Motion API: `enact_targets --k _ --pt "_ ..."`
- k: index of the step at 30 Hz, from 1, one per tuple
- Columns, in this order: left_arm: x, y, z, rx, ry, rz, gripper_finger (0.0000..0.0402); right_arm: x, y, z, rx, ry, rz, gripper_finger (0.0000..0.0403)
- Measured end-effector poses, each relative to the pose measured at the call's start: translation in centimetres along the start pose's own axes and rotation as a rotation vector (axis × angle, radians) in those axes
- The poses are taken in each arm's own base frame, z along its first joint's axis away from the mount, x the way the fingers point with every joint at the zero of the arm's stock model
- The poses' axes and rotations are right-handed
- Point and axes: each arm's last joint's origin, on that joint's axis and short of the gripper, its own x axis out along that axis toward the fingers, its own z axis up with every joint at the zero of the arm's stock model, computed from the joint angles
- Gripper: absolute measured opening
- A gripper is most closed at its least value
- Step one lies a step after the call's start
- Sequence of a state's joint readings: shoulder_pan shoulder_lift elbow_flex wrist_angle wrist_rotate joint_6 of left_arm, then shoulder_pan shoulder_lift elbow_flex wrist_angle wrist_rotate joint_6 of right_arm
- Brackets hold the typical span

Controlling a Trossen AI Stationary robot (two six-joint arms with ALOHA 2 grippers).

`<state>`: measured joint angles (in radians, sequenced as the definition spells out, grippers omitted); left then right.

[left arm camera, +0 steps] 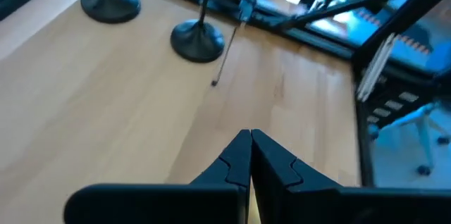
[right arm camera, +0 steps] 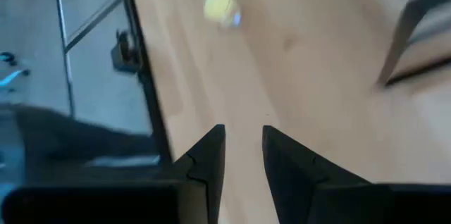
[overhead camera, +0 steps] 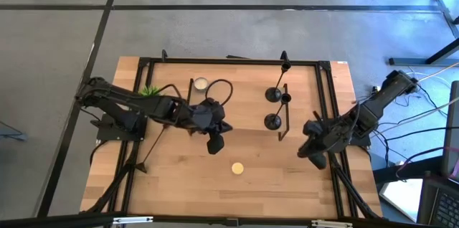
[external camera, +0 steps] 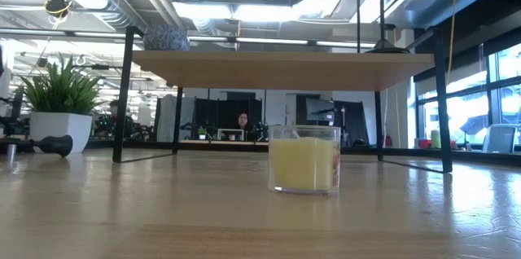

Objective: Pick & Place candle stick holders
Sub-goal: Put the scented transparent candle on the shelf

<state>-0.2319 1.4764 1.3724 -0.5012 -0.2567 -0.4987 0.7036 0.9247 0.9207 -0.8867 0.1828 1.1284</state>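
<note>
High view: left gripper (overhead camera: 214,144) at centre, empty; right gripper (overhead camera: 316,158) at right edge; holders (overhead camera: 273,94) upright, upper right of centre.

Left wrist view: fingers (left arm camera: 236,159) pressed together. Right wrist view: fingers (right arm camera: 208,155) slightly parted, nothing between.

Judged approach step; next calls for opening, reaching for stem.
</note>
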Motion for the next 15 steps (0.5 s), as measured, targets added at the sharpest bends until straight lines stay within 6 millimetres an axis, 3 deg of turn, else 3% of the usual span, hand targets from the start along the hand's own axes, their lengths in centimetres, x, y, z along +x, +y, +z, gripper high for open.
enact_targets --k 9,15 --pt "2.3 1.5 -0.1 0.1 0.059 0.036 0.0004 1.9 1.1 -1.3 0.111 0.099 -0.055 0.0098" --pt "4.1 2.7 -0.3 0.088 0.133 0.009 0.0003 3.8 1.6 -2.8 0.163 0.257 -0.143 0.0098"
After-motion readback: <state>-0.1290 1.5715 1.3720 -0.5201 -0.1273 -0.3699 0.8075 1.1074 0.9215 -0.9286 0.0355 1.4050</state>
